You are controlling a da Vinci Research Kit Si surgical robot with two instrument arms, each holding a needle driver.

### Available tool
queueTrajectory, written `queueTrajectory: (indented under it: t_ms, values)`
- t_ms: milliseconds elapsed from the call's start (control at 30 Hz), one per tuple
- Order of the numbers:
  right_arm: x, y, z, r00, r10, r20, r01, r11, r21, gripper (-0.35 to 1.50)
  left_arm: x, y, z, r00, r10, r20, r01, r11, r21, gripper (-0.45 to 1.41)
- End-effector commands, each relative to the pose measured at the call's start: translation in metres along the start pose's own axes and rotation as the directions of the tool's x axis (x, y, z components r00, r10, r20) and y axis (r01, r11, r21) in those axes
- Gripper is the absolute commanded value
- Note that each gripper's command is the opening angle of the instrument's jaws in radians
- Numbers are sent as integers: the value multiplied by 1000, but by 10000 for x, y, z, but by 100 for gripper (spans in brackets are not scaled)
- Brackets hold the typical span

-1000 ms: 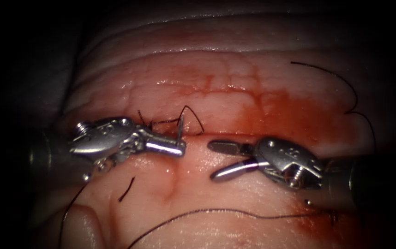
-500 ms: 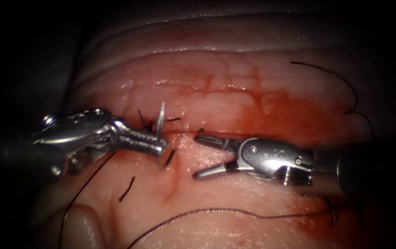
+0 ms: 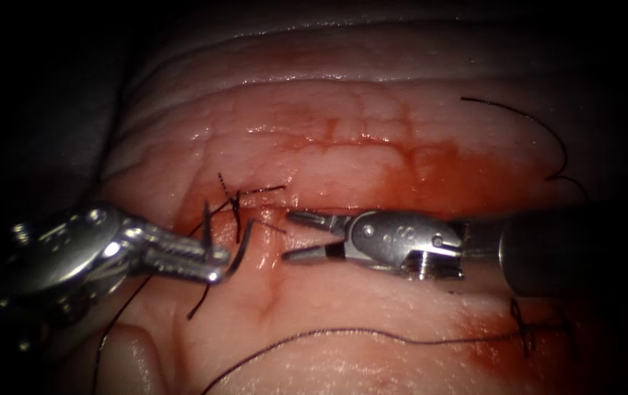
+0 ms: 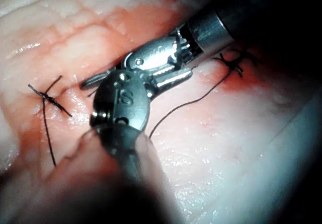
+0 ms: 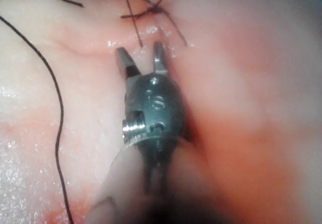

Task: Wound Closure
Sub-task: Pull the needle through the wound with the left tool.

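My left tool (image 3: 215,265) comes in from the left with its jaws shut on the curved needle (image 3: 239,249) near mid-curve. The needle hangs clear of the tissue (image 3: 343,146) at the left end of the cut (image 3: 372,211), both ends pointing up. Short dark thread (image 3: 131,303) trails right from it. My right tool (image 3: 286,235) lies along the cut from the right, jaws open and holding nothing, tips just right of the needle. Its open jaws (image 5: 141,55) point toward the tied stitch (image 5: 156,10). The left tool's wrist (image 4: 121,100) sits to the left of the right tool's wrist (image 4: 156,58).
A tied stitch (image 3: 237,194) with cut ends crosses the cut's left end. Another knot (image 3: 526,328) sits at the lower right. A long thread (image 3: 329,335) lies across the near tissue, beside a short cut piece (image 3: 200,300). Red fluid (image 3: 431,175) stains the tissue above the cut.
The left tool has drawn back to the left and downward with the needle, which came away from the cut and turned. The right tool has moved left along the cut, its jaws less wide.
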State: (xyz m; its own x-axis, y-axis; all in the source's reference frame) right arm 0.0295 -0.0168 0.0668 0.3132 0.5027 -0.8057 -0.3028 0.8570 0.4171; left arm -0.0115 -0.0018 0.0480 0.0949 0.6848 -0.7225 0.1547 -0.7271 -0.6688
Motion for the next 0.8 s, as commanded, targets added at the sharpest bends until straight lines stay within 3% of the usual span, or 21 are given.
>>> queueTrajectory:
  t_ms: [33, 133, 300, 533, 800]
  values:
    - [-12, -2, 12, 1000, 8, 15, -8, 1000, 1, 32, -5, 1, 5, 1000, 17, 2, -17, 1000, 0, -45]
    - [-24, -1, 16, 999, 25, 48, -25, 1000, 6, 32, 0, 14, 7, 990, 140, 19, -140, 990, 24, -45]
    - [-41, -2, 18, 996, 51, 75, -52, 999, 9, 32, 12, 39, 12, 937, 344, 66, -348, 935, 64, -45]
    - [-48, -3, 19, 993, 62, 105, -63, 998, 13, 31, 26, 68, 9, 908, 406, 107, -415, 906, 83, -45]
    - [-24, -7, 11, 994, 92, 66, -93, 996, 8, 32, 25, 69, -3, 857, 473, 204, -504, 852, 142, -45]
